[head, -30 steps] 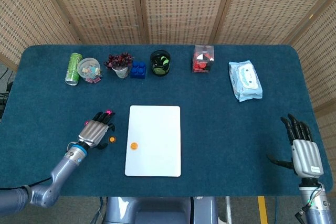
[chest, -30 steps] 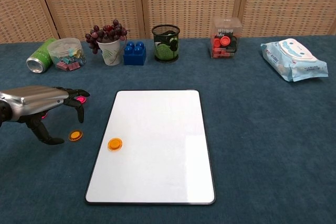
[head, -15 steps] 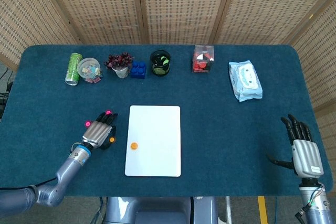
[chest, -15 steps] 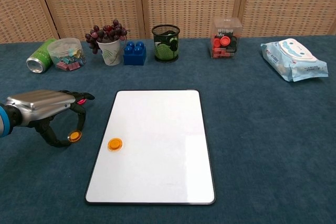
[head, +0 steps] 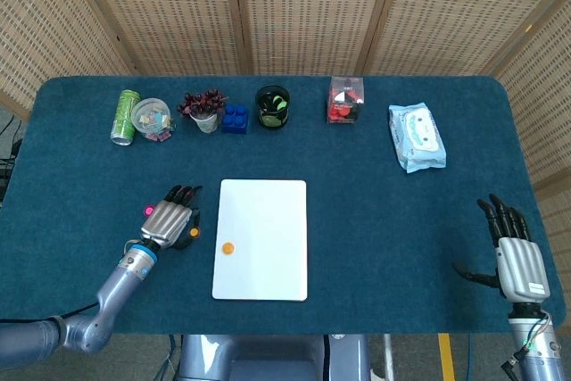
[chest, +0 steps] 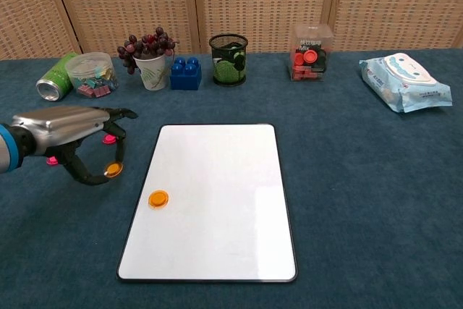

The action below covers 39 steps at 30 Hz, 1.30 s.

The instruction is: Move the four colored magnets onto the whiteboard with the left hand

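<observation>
The left hand has pinched the second orange magnet off the table and lifted it toward the whiteboard at its 3 o'clock, so it should soon join the first magnet there.

Both pictures are bright and lit evenly, with soft light that seems to come from above. Shadows are small and faint, sitting close under the things on the blue surface. The whiteboard shines a little, with a pale patch of glare near its right side in the chest view. Everything looks sharp, with no blur. The head view bends the surface's edges slightly.
</observation>
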Motion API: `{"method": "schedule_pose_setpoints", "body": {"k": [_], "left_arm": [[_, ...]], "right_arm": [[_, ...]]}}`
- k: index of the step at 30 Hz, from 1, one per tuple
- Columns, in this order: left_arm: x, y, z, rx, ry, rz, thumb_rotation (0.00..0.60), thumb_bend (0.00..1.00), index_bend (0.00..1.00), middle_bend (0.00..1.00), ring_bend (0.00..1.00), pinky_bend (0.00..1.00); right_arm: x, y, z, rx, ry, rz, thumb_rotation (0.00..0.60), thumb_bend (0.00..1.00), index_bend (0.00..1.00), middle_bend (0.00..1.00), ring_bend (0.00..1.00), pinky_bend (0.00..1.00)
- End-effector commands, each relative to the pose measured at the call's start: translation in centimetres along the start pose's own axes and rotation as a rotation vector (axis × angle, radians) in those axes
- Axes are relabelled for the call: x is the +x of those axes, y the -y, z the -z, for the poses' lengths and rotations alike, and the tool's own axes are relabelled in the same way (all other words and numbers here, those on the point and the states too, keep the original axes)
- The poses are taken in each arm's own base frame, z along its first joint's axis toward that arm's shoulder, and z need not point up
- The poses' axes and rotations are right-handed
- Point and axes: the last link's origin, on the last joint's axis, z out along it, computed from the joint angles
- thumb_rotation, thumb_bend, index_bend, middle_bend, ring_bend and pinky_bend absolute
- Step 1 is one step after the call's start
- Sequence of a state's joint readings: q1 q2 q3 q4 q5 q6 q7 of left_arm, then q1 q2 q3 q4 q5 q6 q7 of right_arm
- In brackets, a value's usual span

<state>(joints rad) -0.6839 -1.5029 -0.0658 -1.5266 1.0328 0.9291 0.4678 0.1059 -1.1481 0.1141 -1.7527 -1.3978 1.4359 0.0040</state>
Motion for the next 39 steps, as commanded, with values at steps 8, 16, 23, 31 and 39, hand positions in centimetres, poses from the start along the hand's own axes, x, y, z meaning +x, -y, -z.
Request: {"method": "schedule_pose_setpoints", "body": {"k": [8,16,23,31,39], "left_arm": [[2.4,-5.3,-1.6,-0.108,-0.044,-0.011,0.6,0.35,0.69,0.0,0.0,0.0],[0.5,-9.7,-2.6,-0.161,0.031,-0.031,0.6,0.35,0.69,0.0,0.0,0.0],[-0.1,-11.0,-3.1,-0.158,0.036,-0.051,0.6,0.35,0.69,0.0,0.0,0.0],[-0.5,-11.3,-3.3,-0.151,0.052,-0.058,0.6,0.32,0.69,0.0,0.0,0.0],[-0.6,-11.4,-3.1,-0.161,0.055,-0.046,0.6,0.25,0.46,0.0,0.0,0.0]], "right_arm": [[0.0,0.0,0.0,-0.001,0.002,0.0,0.6,0.13,0.0,0.0,0.0,0.0],[0.0,-0.1,-0.1,-0.003,0.007,-0.008,0.6,0.13,0.0,0.0,0.0,0.0],[0.0,-0.1,0.0,-0.001,0.01,-0.009,0.6,0.13,0.0,0.0,0.0,0.0],[0.0,-0.1,0.0,-0.001,0.01,-0.01,0.6,0.13,0.0,0.0,0.0,0.0],[0.0,-0.1,0.0,-0.002,0.011,-0.01,0.6,0.13,0.0,0.0,0.0,0.0]]}}
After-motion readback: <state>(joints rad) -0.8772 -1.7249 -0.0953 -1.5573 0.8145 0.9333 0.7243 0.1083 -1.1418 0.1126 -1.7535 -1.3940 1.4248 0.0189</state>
